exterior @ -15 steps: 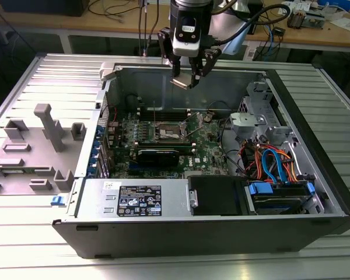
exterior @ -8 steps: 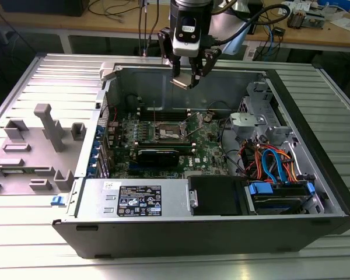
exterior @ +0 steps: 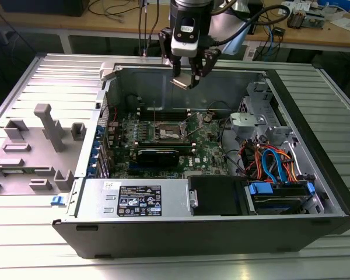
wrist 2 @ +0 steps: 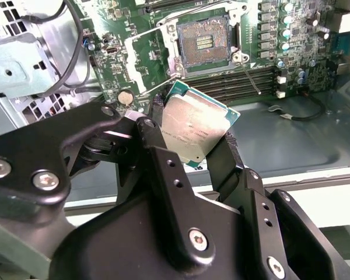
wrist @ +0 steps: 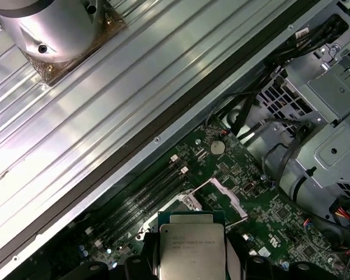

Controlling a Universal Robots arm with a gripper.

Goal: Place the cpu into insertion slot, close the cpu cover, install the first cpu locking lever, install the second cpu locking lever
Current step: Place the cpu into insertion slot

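Note:
My gripper [exterior: 185,80] hangs above the back wall of the open computer case, shut on the cpu [exterior: 181,83]. In the second wrist view the cpu [wrist 2: 195,131], a silver-topped square with a green edge, sits tilted between the two black fingers [wrist 2: 157,125]. The first wrist view shows the same cpu [wrist: 191,248] in the gripper [wrist: 192,252]. Below and in front lies the insertion slot [wrist 2: 203,44] [exterior: 168,134], uncovered, its dark contact field bare. The cpu cover [wrist: 219,193] stands swung up beside the slot. Two thin wire levers [wrist 2: 252,79] stick out loose.
The green motherboard [exterior: 207,149] carries memory slots [wrist 2: 245,79] and a black card [exterior: 157,154]. A drive cage [exterior: 251,119], orange and blue cables [exterior: 274,163] and a power supply [exterior: 134,198] crowd the case. A grey fixture [exterior: 46,137] sits at the exterior view's left.

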